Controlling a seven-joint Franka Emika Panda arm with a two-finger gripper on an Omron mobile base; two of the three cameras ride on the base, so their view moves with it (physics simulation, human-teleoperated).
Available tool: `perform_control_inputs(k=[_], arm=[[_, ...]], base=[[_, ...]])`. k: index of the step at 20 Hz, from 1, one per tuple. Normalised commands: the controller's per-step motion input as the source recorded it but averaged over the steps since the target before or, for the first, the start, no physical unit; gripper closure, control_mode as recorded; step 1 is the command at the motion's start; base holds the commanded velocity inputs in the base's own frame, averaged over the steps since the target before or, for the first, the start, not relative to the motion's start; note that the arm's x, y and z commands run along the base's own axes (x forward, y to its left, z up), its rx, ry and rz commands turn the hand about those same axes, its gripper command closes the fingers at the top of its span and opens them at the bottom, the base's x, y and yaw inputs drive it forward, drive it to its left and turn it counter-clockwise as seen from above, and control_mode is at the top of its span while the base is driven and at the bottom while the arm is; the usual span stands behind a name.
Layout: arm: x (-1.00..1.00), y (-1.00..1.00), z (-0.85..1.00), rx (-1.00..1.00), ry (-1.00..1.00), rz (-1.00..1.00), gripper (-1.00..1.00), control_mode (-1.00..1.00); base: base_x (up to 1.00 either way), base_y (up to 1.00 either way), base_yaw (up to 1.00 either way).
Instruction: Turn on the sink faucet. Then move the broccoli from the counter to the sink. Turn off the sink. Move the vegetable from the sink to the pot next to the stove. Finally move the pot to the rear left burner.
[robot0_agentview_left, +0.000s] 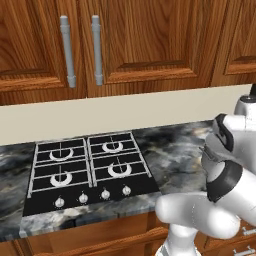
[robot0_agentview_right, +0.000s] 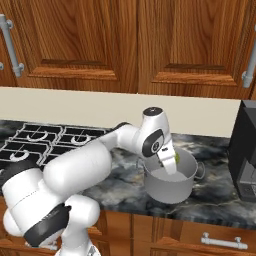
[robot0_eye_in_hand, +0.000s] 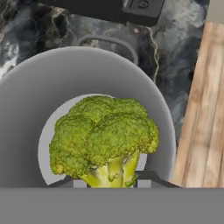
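My gripper (robot0_agentview_right: 172, 168) is shut on the stalk of the broccoli (robot0_eye_in_hand: 105, 135), a green floret that fills the middle of the hand view. It hangs in the mouth of the grey metal pot (robot0_agentview_right: 170, 186), whose light bottom (robot0_eye_in_hand: 46, 148) shows beneath it. A sliver of green broccoli (robot0_agentview_right: 177, 158) peeks out beside the hand at rim height. The pot stands on the marbled counter (robot0_agentview_right: 120, 175), right of the black stove (robot0_agentview_right: 35, 142). The stove (robot0_agentview_left: 85, 165) has four burners, and the rear left burner (robot0_agentview_left: 61, 152) is bare.
A black appliance (robot0_agentview_right: 245, 150) stands on the counter close to the pot's right side. Wooden wall cabinets (robot0_agentview_left: 125, 40) hang above the beige backsplash. The counter's front edge and a wooden drawer front (robot0_eye_in_hand: 201, 109) lie just beside the pot.
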Motion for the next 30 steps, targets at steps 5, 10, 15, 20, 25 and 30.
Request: perform_control_inputs(k=[5, 10, 15, 20, 25, 30], arm=[[0.22, -0.13, -0.49, 0.00, 0.00, 0.00, 1.00, -1.00], [0.34, -0.07, -0.33, 0.00, 0.00, 0.01, 1.00, -1.00], [0.28, -0.04, -0.27, 0.01, 0.03, 0.05, 1.00, -1.00], [0.20, -0.09, -0.22, 0.02, 0.05, 0.11, 1.00, -1.00], [0.16, -0.11, -0.26, 0.02, 0.05, 0.12, 1.00, -1.00], [0.04, -0.08, -0.29, 0.04, 0.02, 0.11, -1.00, -1.00]], base=[[0.00, 0.00, 0.00], [0.00, 0.00, 0.00], [0.00, 0.00, 0.00], [0.00, 0.00, 0.00], [0.00, 0.00, 0.00], [0.00, 0.00, 0.00]])
